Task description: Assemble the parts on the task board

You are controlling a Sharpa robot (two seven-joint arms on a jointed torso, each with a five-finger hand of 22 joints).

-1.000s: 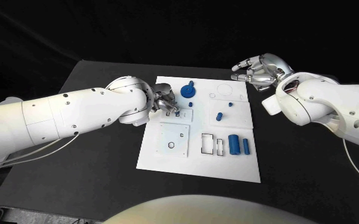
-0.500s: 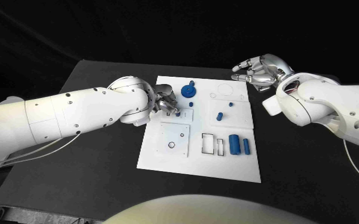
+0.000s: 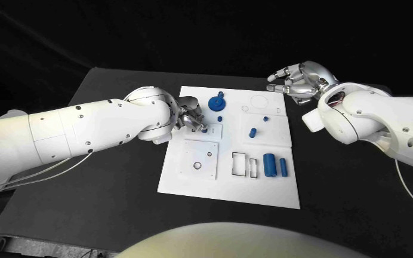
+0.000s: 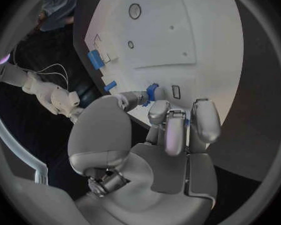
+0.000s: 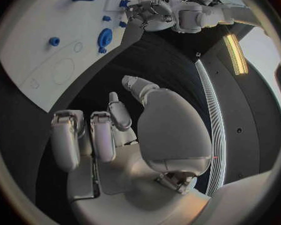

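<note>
The board (image 3: 228,195) lay in the middle of the table (image 3: 112,210). The left hand (image 3: 193,118) was down over the board's left edge, near its far corner — fingers curled together, and the left wrist view showed a small blue part (image 4: 152,91) pinched at the fingertips (image 4: 157,110) just above the white surface. The right hand (image 3: 297,82) hung off the board's far right corner over the black table — fingers curled in, holding nothing. Two blue cylinders (image 3: 274,166) lay by the board's right edge, a blue round part (image 3: 217,103) near the far edge, and a peg (image 3: 252,132) between them.
</note>
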